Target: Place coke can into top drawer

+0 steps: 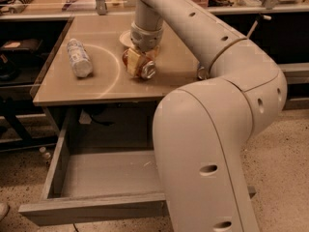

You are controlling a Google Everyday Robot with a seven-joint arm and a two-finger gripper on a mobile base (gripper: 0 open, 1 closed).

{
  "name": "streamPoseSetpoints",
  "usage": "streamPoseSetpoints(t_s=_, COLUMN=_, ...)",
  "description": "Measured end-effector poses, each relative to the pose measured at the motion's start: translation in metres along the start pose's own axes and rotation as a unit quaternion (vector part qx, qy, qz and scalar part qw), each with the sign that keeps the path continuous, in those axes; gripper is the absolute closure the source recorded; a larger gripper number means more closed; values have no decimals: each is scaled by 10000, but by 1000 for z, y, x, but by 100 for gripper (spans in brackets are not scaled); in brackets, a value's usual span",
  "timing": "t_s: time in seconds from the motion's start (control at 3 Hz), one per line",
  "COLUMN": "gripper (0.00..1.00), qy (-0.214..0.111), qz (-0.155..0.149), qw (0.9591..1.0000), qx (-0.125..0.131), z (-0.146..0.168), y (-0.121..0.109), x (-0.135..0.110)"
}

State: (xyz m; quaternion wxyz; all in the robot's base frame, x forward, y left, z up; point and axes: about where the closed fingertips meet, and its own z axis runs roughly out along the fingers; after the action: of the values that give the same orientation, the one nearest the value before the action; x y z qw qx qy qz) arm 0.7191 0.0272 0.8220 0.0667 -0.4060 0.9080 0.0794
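The gripper (pixel 137 63) is down at the tabletop (pixel 104 88), at the end of the long pale arm (pixel 227 66) that reaches in from the near right and fills much of the foreground. It sits right on the coke can (pixel 145 69), which lies on its side directly under it. The can's red body shows at the gripper's left and right edges, and its silver end points toward the near right. A yellowish part of the gripper lies across the can's middle. The gripper is about half open, but it and the can overlap here, so I cannot tell whether it has a real hold on the can. To the gripper's left, well apart from it, a white can (pixel 79 57) also lies on its side on the same tabletop, its long axis running away from the near edge. Below the gripper and nearer the camera, the top drawer (pixel 91 208) stands pulled out from under the table. Its flat grey front panel is closest to the camera, and its plain grey floor shows with no can in it. The drawer's right part is hidden behind the arm's bulky lower section. The coke can is thus up on the table, above and behind the open drawer, not in it.
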Motion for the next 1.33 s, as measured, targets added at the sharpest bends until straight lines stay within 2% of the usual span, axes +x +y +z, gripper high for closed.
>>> streamPoseSetpoints(t_s=0.67, gripper=89, qy=-1, qz=-1, qw=10000, qx=0, z=0, y=0, x=0)
streamPoseSetpoints(t_s=1.0, gripper=100, qy=-138, qz=-224, qw=9996, qx=70, z=-15, y=5, x=0)
streamPoseSetpoints(t_s=1.33, gripper=100, qy=-319, qz=-196, qw=9992, qx=141, z=-44, y=16, x=22)
